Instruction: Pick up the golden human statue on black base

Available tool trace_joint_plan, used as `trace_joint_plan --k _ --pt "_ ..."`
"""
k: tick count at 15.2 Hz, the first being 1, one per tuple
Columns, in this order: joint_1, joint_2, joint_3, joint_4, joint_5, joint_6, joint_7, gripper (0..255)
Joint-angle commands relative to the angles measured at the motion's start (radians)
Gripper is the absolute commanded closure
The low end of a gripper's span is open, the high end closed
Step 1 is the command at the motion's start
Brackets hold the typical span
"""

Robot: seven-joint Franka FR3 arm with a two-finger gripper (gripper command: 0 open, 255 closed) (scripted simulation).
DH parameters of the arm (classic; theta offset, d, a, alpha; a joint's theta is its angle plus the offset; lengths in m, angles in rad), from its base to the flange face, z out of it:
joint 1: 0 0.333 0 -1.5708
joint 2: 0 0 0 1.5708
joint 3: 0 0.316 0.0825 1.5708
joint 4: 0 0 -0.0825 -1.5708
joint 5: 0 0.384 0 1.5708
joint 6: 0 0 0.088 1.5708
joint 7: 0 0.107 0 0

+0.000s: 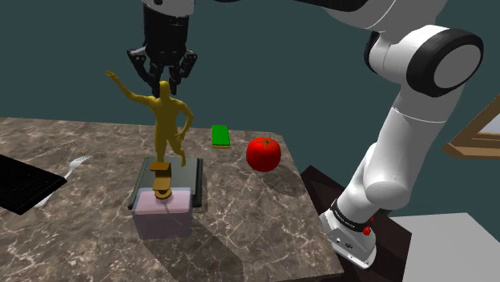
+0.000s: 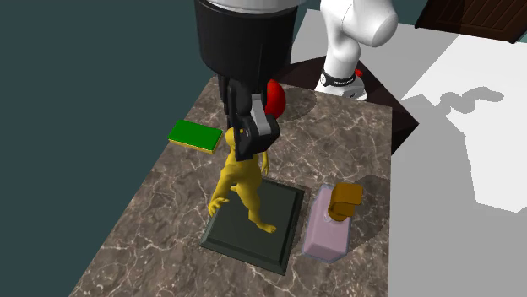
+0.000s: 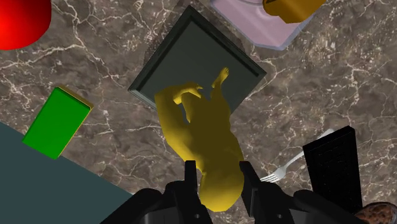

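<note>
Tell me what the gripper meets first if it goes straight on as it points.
The golden statue: the gripper points down over it, open fingers either side of its head, so probably its shoulders, long before the dark base.

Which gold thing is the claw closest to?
The golden statue: its top sits inside the open gripper. The other gold thing, the cap on the pink bottle, stands off beside the statue's base.
</note>
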Motion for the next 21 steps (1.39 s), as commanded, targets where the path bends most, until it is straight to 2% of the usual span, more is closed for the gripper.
trace_joint_plan --k 1,6,15,21 --pt "0.000 0.000 0.000 -0.001 0.000 0.000 0.000 255" --pt "-0.001 -0.001 0.000 -0.002 0.001 0.001 -0.001 255" --pt "0.032 0.060 0.007 0.199 -0.035 -0.148 0.007 255" --pt "0.076 0.129 0.010 0.378 -0.078 -0.267 0.013 255"
